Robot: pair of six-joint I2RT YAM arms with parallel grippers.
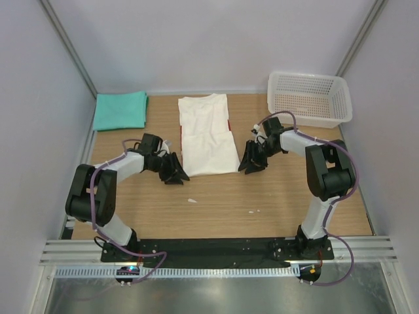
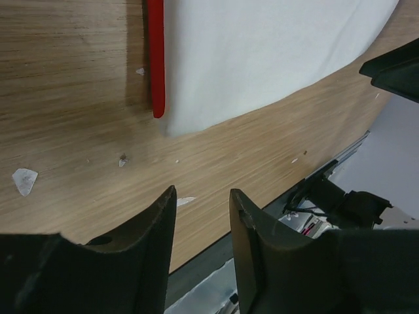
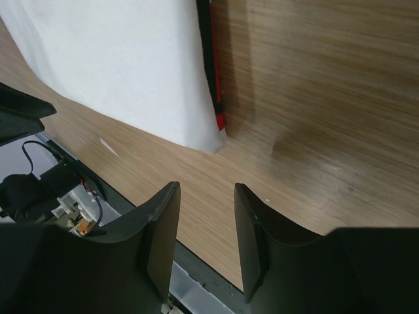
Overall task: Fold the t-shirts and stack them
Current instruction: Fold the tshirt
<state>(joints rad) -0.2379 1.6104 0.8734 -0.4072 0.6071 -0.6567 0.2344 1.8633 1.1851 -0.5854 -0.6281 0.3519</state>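
Note:
The white t-shirt [image 1: 206, 134] lies folded lengthwise in the middle of the table, a strip of its red print showing at the right edge [image 1: 228, 124]. The teal-green t-shirt [image 1: 120, 110] lies folded at the far left. My left gripper [image 1: 178, 171] is open and empty beside the white shirt's near left corner [image 2: 190, 121]. My right gripper [image 1: 248, 163] is open and empty beside its near right corner [image 3: 209, 137]. Both wrist views show the red print edge [image 2: 155, 59] [image 3: 211, 78] along the fold.
A white plastic mesh basket [image 1: 308, 98] stands at the far right. Small white scraps [image 1: 192, 200] lie on the wooden table [image 1: 216, 209] in front of the shirt. Grey walls close in both sides and the back.

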